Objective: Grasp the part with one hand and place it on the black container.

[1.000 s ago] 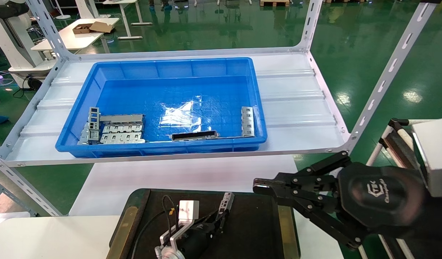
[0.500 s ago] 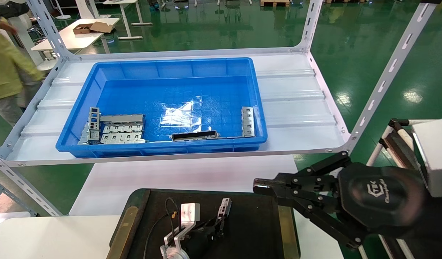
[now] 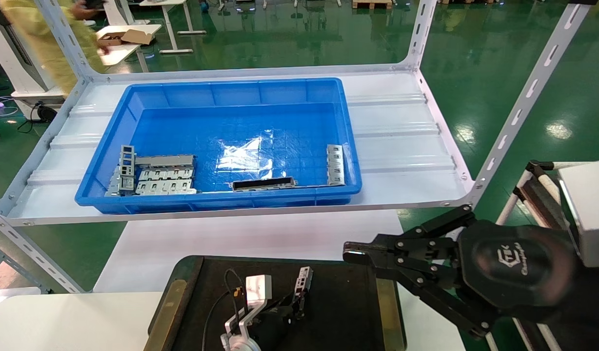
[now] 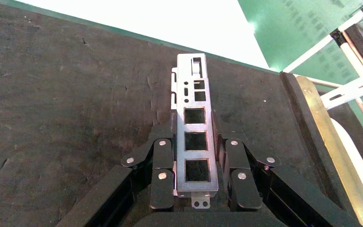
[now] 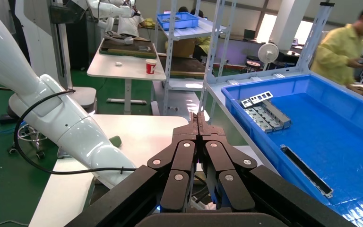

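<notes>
Over the black container (image 4: pixel 66 104), left gripper (image 4: pixel 196 177) jaws clamp the part (image 4: pixel 194 137); right gripper (image 5: pixel 198 124) closed, empty.

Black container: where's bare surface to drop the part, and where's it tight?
The left gripper holds the part over the far side of the black container. Bare patches: the dark surface between the part and the brass-coloured right edge, and the wide stretch on the part's other side. Tight spot: the right gripper, shut, hangs over the far right corner.

The left claw (image 4: pixel 196 189) hides the part's (image 4: pixel 194 137) lower edges — its base tab still shows.
</notes>
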